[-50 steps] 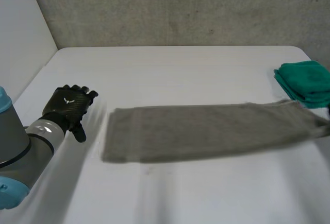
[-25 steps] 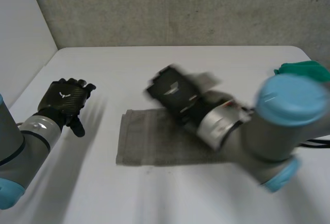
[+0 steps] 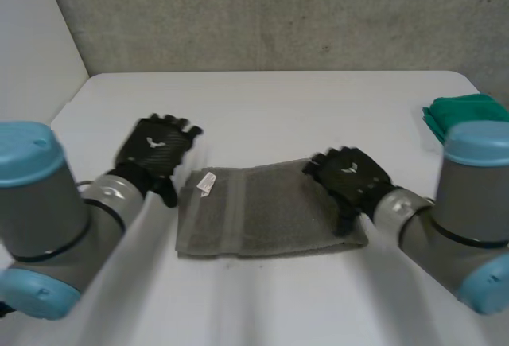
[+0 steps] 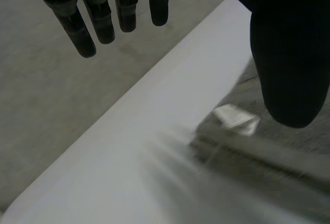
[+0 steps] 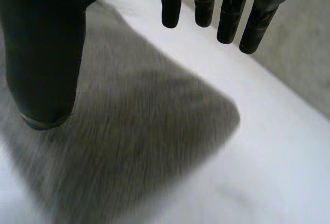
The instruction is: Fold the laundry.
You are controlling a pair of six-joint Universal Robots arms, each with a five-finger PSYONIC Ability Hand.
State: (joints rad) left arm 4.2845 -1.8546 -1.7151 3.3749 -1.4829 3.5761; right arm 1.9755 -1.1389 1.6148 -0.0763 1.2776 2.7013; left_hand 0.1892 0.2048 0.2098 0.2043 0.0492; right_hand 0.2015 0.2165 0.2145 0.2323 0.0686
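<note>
A white table (image 3: 302,107) (smooth, evenly lit) meets a rough grey concrete wall (image 3: 278,12) beyond the left hand (image 3: 155,145); a pale wall (image 3: 32,36) stands off that hand's outer side.

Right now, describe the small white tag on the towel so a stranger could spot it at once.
On the white table, a grey towel lies between the left hand and the right hand. At its far corner, nearest the left hand, sits the tag: a small white patch, the only white mark on the grey cloth.

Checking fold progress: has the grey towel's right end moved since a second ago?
Yes. It reached the green cloth then; now the grey towel is folded shorter, its right end well left of that cloth, at the right robot hand.
</note>
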